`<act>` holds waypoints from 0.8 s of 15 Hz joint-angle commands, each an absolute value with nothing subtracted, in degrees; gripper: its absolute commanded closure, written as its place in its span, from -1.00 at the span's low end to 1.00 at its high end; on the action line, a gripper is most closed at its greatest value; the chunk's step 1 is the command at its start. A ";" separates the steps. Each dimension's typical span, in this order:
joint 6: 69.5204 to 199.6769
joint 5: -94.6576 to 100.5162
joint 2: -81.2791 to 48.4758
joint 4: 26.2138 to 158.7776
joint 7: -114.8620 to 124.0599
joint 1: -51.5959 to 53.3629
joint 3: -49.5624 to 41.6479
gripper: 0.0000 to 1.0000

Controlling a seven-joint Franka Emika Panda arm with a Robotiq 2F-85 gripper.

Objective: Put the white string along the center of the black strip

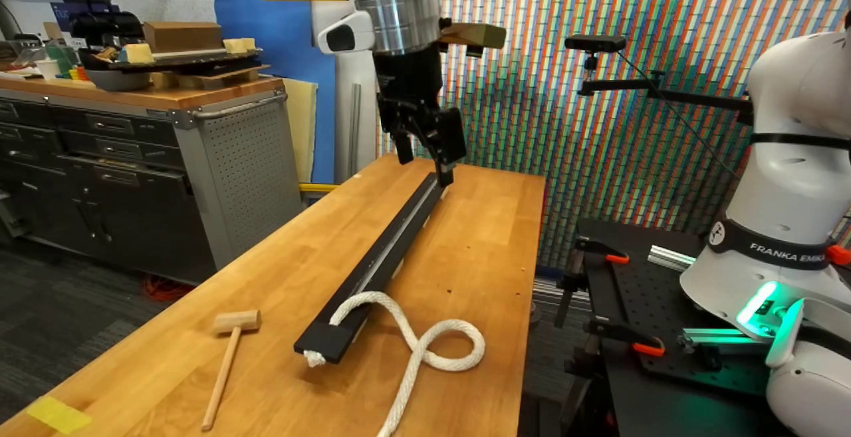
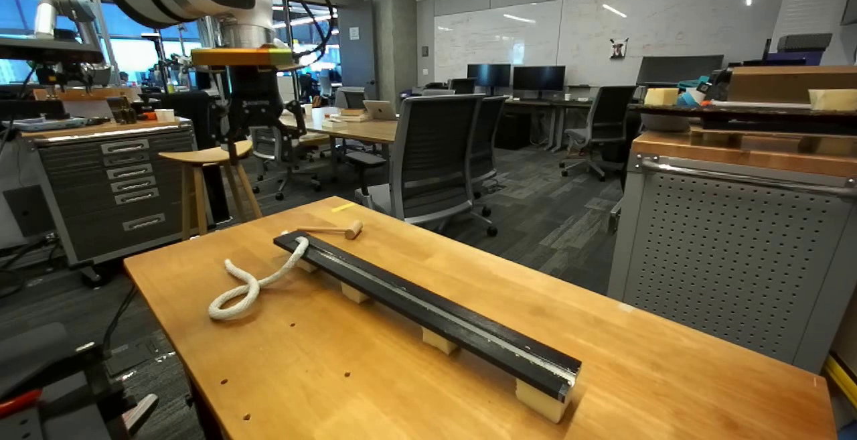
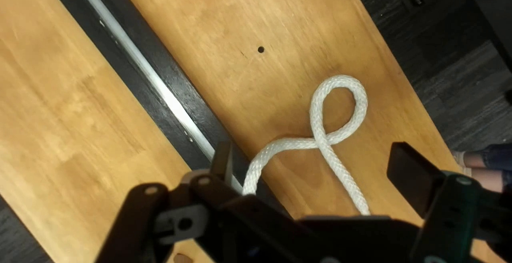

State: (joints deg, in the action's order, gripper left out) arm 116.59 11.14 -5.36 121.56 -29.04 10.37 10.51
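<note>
The black strip (image 1: 362, 271) runs lengthwise along the wooden table, with a light groove down its middle; it also shows in an exterior view (image 2: 402, 303) and the wrist view (image 3: 180, 91). The white string (image 1: 415, 357) meets the strip at one end, where a frayed white tip pokes out. The rest lies in a crossed loop on the table beside the strip, seen in an exterior view (image 2: 251, 286) and the wrist view (image 3: 317, 111). My gripper (image 1: 425, 165) is open and empty, high above the table; its spread fingers (image 3: 314, 165) frame the string from above.
A wooden mallet (image 1: 236, 322) lies beside the strip's string end. Pale blocks (image 2: 438, 341) hold the strip off the wooden table (image 1: 479, 257). A drawer cabinet (image 1: 239, 157) stands past one long side, and a chair (image 2: 435, 152) is near the table's corner.
</note>
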 commanded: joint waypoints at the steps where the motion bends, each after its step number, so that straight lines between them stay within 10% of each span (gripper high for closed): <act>1: 117.23 11.34 -6.19 121.43 -30.72 10.37 11.31 -1.00; 12: 117.92 11.32 -8.79 120.45 -31.39 10.61 11.87 -1.00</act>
